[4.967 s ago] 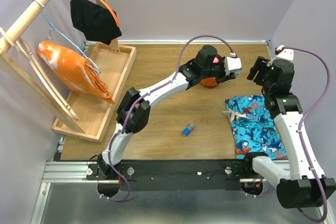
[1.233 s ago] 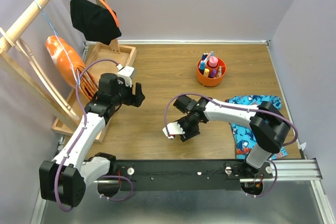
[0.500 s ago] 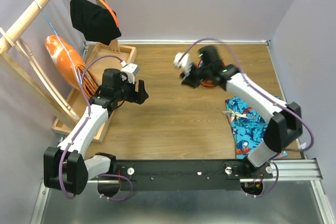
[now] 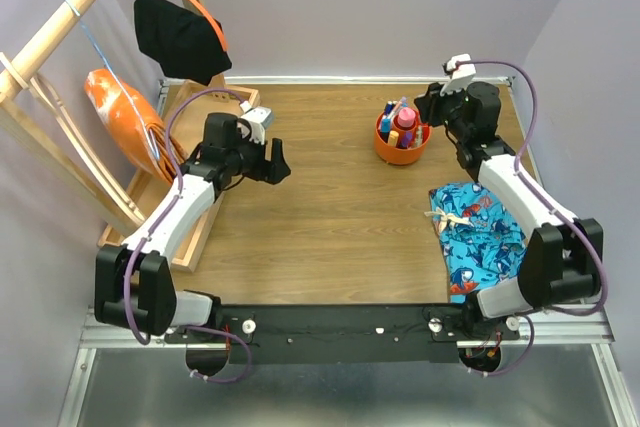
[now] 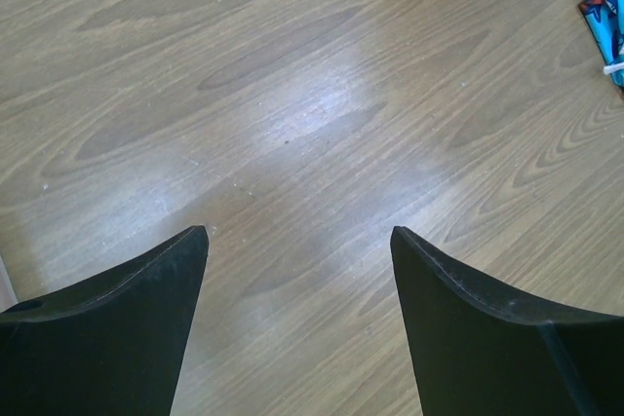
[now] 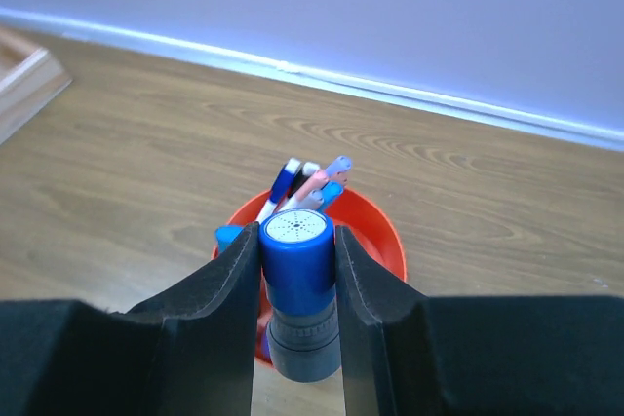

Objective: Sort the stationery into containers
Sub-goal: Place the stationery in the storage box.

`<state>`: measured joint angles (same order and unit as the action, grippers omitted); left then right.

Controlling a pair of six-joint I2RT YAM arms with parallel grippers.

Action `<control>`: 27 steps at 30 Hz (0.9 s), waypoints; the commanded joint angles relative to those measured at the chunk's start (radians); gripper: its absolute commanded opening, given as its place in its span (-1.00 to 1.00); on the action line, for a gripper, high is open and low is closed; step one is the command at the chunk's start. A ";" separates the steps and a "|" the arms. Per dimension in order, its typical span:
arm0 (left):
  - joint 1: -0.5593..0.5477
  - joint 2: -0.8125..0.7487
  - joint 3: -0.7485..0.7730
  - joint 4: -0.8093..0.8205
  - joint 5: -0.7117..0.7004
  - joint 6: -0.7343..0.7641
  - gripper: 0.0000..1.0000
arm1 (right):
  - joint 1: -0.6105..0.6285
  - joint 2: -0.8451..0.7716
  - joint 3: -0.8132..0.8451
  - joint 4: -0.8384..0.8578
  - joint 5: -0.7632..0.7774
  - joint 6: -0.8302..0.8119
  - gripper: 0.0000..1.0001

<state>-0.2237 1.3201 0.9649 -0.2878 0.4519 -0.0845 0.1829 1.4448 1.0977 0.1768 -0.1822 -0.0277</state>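
A stubby blue marker (image 6: 297, 280) with a grey body stands upright between the fingers of my right gripper (image 6: 297, 241), which is shut on it. It hangs just in front of and above the round orange-red pot (image 6: 382, 236). The pot (image 4: 402, 147) holds several pens and markers (image 6: 310, 180), their caps sticking up. In the top view my right gripper (image 4: 432, 107) is at the pot's right side, near the far edge. My left gripper (image 4: 278, 162) hangs open over bare wood at the left, with nothing between its fingers (image 5: 136, 289).
A blue patterned cloth (image 4: 480, 237) lies at the right, near the front. A long light-wood tray (image 4: 215, 127) sits at the left edge beside a wooden rack holding an orange cloth (image 4: 120, 122) and a black cloth (image 4: 180, 37). A wall closes off the far side.
My right arm has carried the blue marker from the front middle of the table past the pot's left side to its right side. My left arm has swung back out to the left.
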 commanded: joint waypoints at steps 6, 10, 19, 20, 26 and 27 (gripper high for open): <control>-0.029 0.097 0.107 -0.040 0.051 0.068 0.71 | -0.080 0.207 0.063 0.219 0.075 0.192 -0.99; -0.049 0.128 0.130 -0.037 0.045 0.075 0.71 | -0.095 0.269 0.088 0.243 0.070 0.202 -0.99; -0.075 0.195 0.179 -0.051 0.037 0.106 0.72 | -0.132 0.416 0.171 0.273 0.056 0.253 -0.99; -0.077 0.200 0.182 -0.045 0.034 0.106 0.73 | -0.132 0.425 0.174 0.271 0.055 0.256 -0.99; -0.083 0.215 0.189 -0.037 0.024 0.112 0.74 | -0.134 0.463 0.185 0.254 0.009 0.285 -0.99; -0.083 0.217 0.189 -0.037 0.024 0.111 0.74 | -0.134 0.465 0.183 0.253 0.001 0.293 -0.99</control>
<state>-0.2989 1.5227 1.1278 -0.3256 0.4725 0.0074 0.0525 1.8847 1.2488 0.4065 -0.1394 0.2214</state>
